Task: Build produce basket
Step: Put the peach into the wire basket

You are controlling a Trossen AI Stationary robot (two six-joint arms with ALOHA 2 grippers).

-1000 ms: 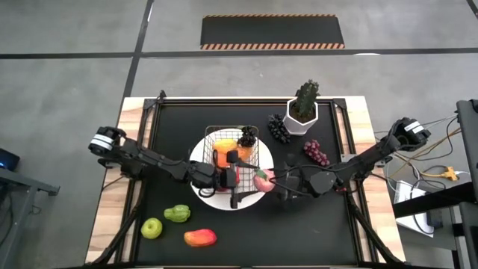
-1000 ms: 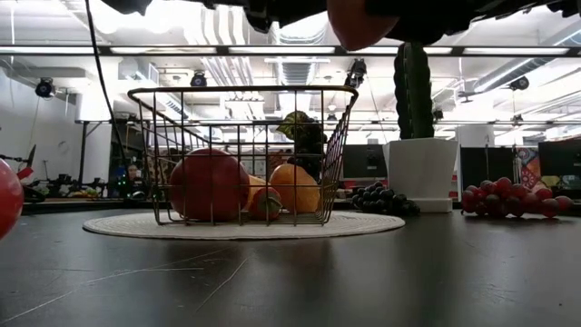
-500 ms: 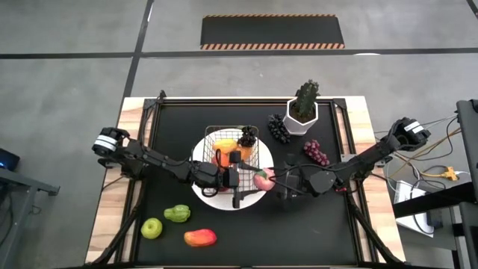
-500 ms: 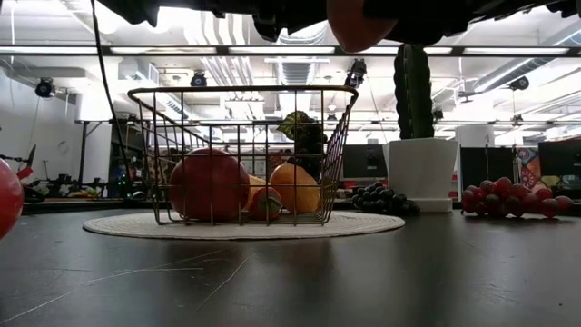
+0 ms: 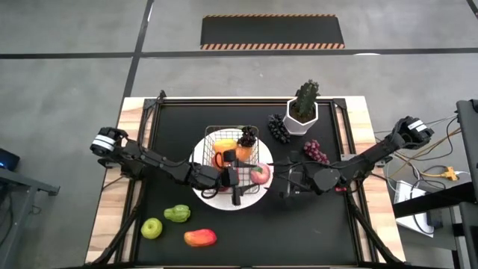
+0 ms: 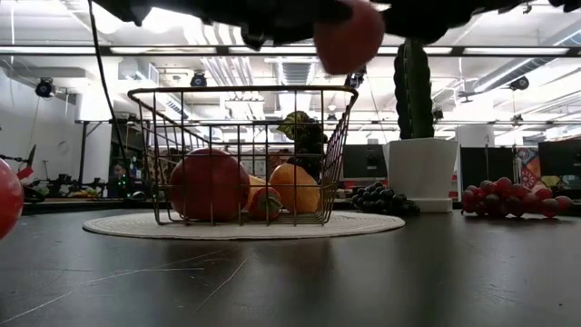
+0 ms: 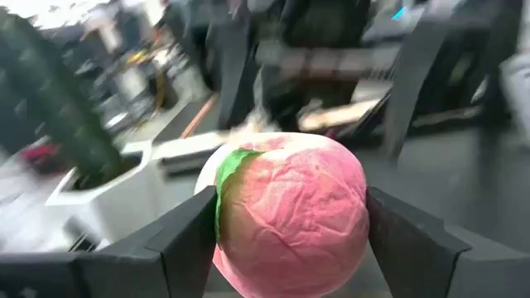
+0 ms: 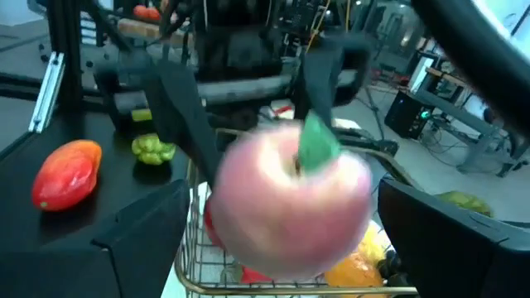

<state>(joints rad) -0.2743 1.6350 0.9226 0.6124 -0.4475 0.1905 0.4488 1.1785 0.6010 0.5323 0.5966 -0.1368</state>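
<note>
A: Peach (image 7: 290,217) clamped between left end effector (image 5: 249,176) fingers, above basket (image 5: 233,155) rim — why there?

B: Handover, likely. Right end effector (image 5: 287,183) released, spread wide, just beside peach. Basket directly beneath left end effector; drop comes next, probably.

Grey concrete floor (image 5: 67,67) surrounds the worktop (image 5: 172,127), a black mat on pale wood. A dark floor panel (image 5: 272,31) edged with orange-and-black hazard stripes lies beyond it. At table height, long ceiling strip lights (image 6: 136,50), ducting and white walls (image 6: 27,118) show, with cluttered benches far behind.
</note>
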